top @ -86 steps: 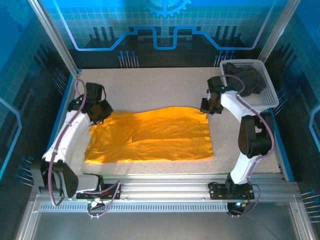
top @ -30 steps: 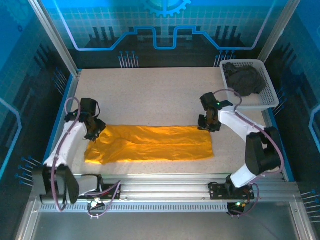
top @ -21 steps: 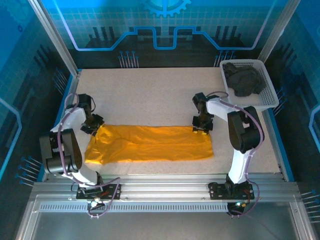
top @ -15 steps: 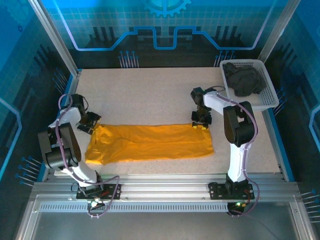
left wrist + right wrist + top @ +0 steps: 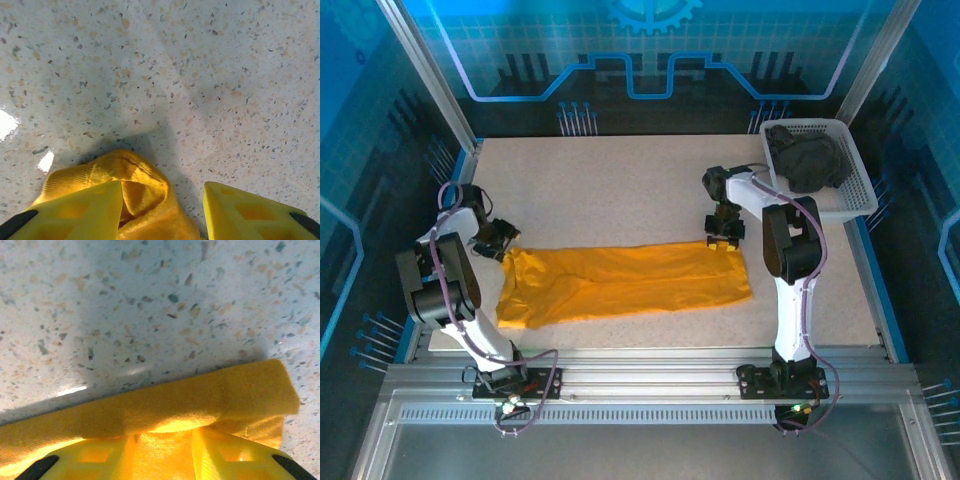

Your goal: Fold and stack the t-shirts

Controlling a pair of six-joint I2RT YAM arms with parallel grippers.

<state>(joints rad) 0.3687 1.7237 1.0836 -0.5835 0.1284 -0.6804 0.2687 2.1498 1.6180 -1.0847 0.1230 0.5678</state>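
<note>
Mustard-orange t-shirt (image 5: 630, 283) lies across the near half of the table (image 5: 620, 180) as a long, slightly rumpled strip. One arm stands at each far corner, likely so the strip can be drawn flat before the next fold. Right gripper (image 5: 162, 440) has its jaws part-way apart over the folded hem; left gripper (image 5: 162, 192) straddles a wad of cloth, jaws part-way apart, grip uncertain. Charcoal t-shirt (image 5: 808, 160) sits crumpled in the basket (image 5: 855, 205).

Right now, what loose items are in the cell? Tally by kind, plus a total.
T-shirts: 2, a mustard-orange cloth t-shirt laid out on the table and a dark charcoal cloth t-shirt bunched in the basket
Baskets: 1, the white plastic lattice basket at the table's far right corner
Total: 3
</note>
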